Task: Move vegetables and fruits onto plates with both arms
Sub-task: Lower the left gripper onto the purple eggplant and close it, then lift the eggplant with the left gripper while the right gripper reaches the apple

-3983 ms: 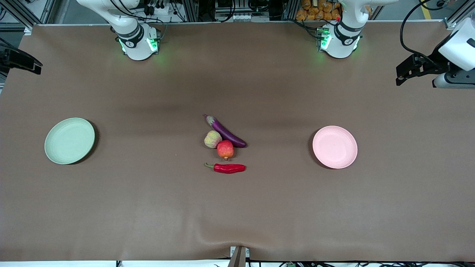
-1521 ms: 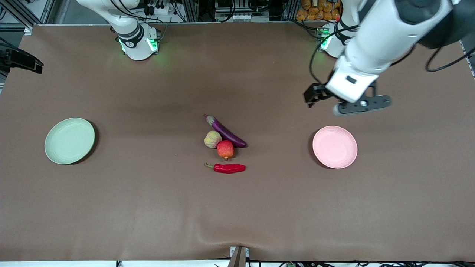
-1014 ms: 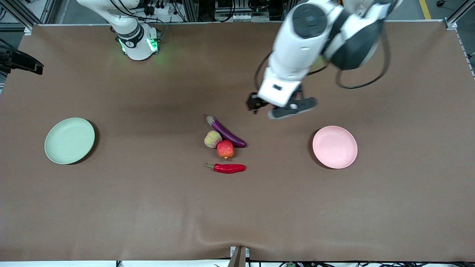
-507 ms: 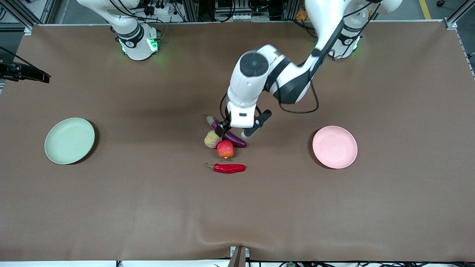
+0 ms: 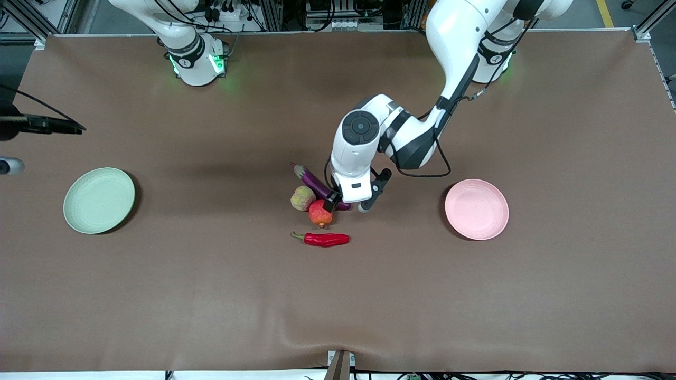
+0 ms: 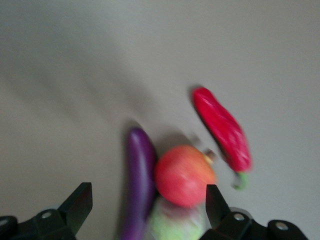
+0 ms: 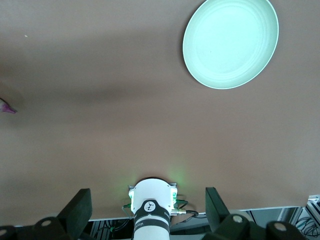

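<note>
From the front camera, you see the left hand [image 5: 344,206] low over the produce cluster mid-worktop [image 5: 338,295], over the eggplant [image 5: 316,182] and the red-orange fruit [image 5: 320,212]. The yellow-green fruit [image 5: 302,198] sits beside them toward the right arm's end; the chili pepper [image 5: 323,239] lies nearer the camera. The pink plate [image 5: 476,209] and green plate [image 5: 99,200] wait, both bare.

Your left wrist camera shows that hand's fingers [image 6: 80,204] spread wide, straddling eggplant [image 6: 138,175] and red-orange fruit [image 6: 184,175]. Closing here risks pinching both or knocking the touching pieces apart.

Your right wrist camera shows the right hand [image 7: 145,210] high over the worktop, fingers apart, holding nothing; that arm is moving.
</note>
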